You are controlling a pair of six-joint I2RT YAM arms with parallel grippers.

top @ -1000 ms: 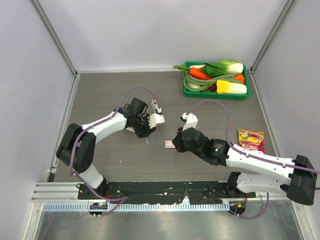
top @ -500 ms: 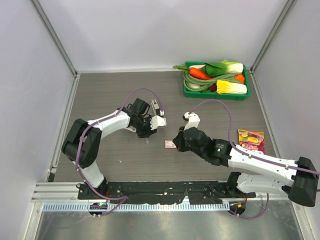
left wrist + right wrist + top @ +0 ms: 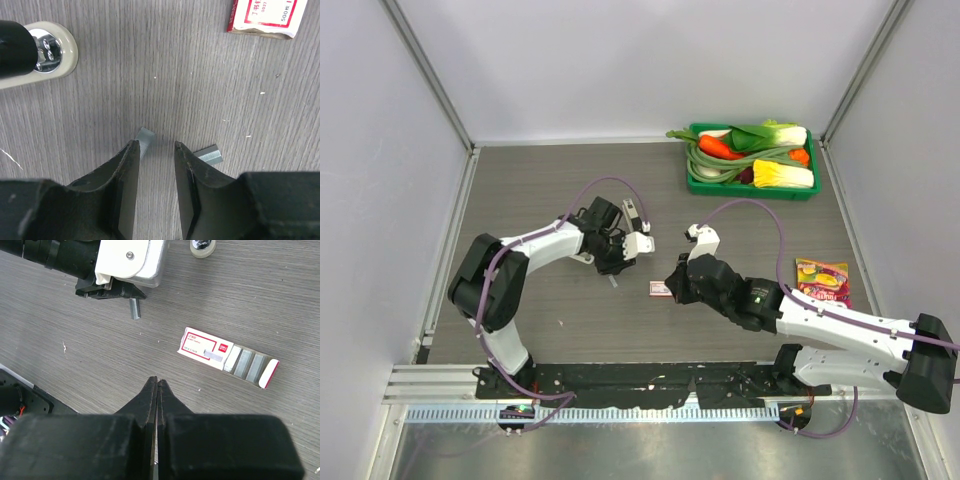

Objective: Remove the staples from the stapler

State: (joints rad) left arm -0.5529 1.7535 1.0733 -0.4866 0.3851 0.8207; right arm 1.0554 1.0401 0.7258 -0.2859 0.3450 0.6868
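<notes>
Staples (image 3: 145, 139) are lying on desk (image 3: 100, 115) just ahead of left pincer (image 3: 155, 146), jaws standing spread. Left arm (image 3: 535, 245) is reaching toward desk centre, wrist tilting down. Right pincer (image 3: 157, 385) pressed together.

The short silver-grey strip of staples (image 3: 145, 137) lies on the wood-grain bench (image 3: 520, 200), at the tips of the left gripper (image 3: 155, 145). The small olive-grey stapler (image 3: 47, 47) lies behind it. The flat pink-and-white box (image 3: 205, 351) lies to its right, apart. The green plastic tray of vegetables (image 3: 750, 190) sits in the far right corner.
</notes>
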